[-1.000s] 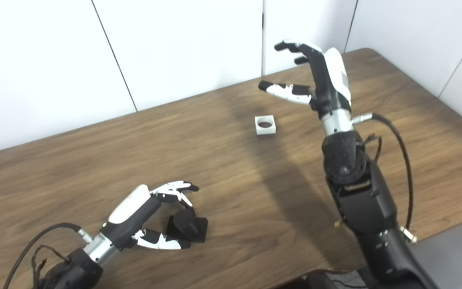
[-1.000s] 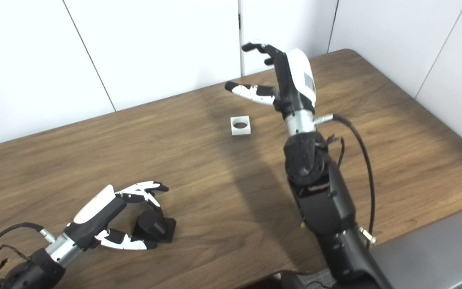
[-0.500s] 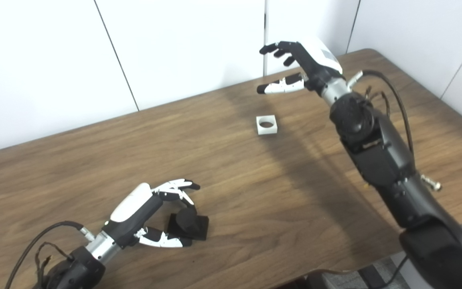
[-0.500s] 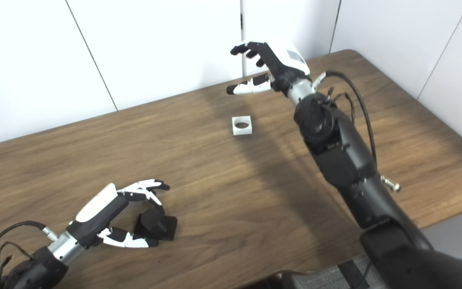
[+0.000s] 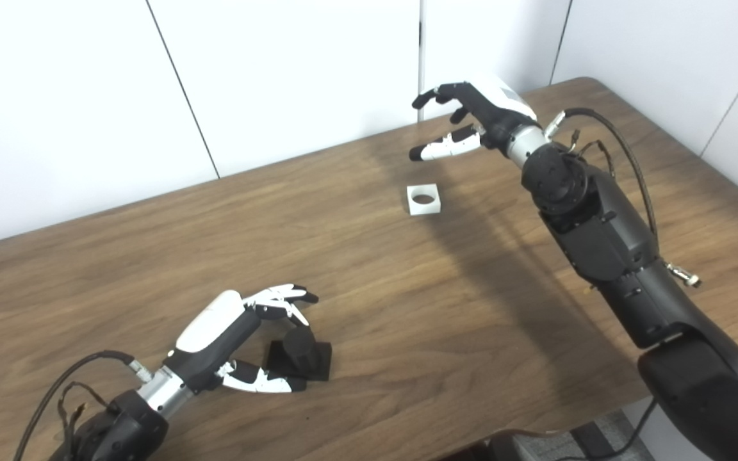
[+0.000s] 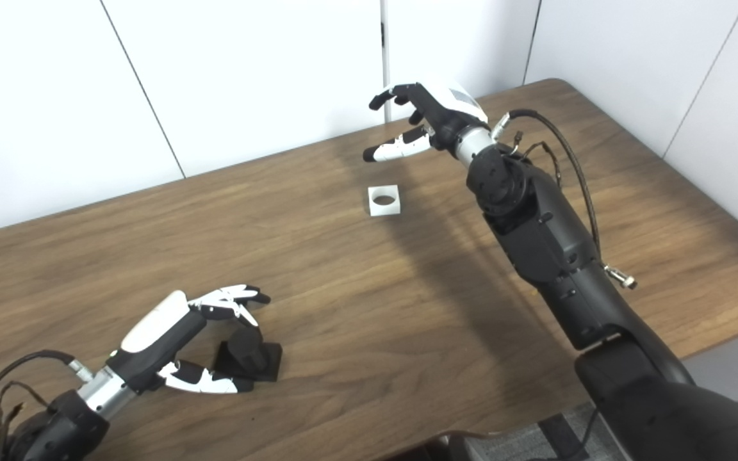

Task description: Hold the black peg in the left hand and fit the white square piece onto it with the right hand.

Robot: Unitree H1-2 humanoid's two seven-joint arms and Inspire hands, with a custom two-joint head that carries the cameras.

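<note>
The black peg [image 5: 302, 354], a short cylinder on a square black base, stands on the wooden table [image 5: 369, 301] at the near left. My left hand [image 5: 241, 336] is open around it, fingers above and thumb below, not closed on it. The white square piece [image 5: 423, 199] with a round hole lies flat on the table at the far middle. My right hand [image 5: 471, 118] is open, hovering above and a little behind the white piece, apart from it. The same scene shows in the right eye view: peg [image 6: 248, 357], white piece [image 6: 384, 200], right hand [image 6: 426, 118].
White wall panels [image 5: 279, 77] stand right behind the table's far edge. The right arm [image 5: 599, 237] stretches over the table's right side with a loose cable [image 5: 631, 160]. The table's near edge runs along the bottom right.
My right arm has leaned forward and its hand has dropped lower toward the white piece. My left hand has stayed around the peg, hardly moving.
</note>
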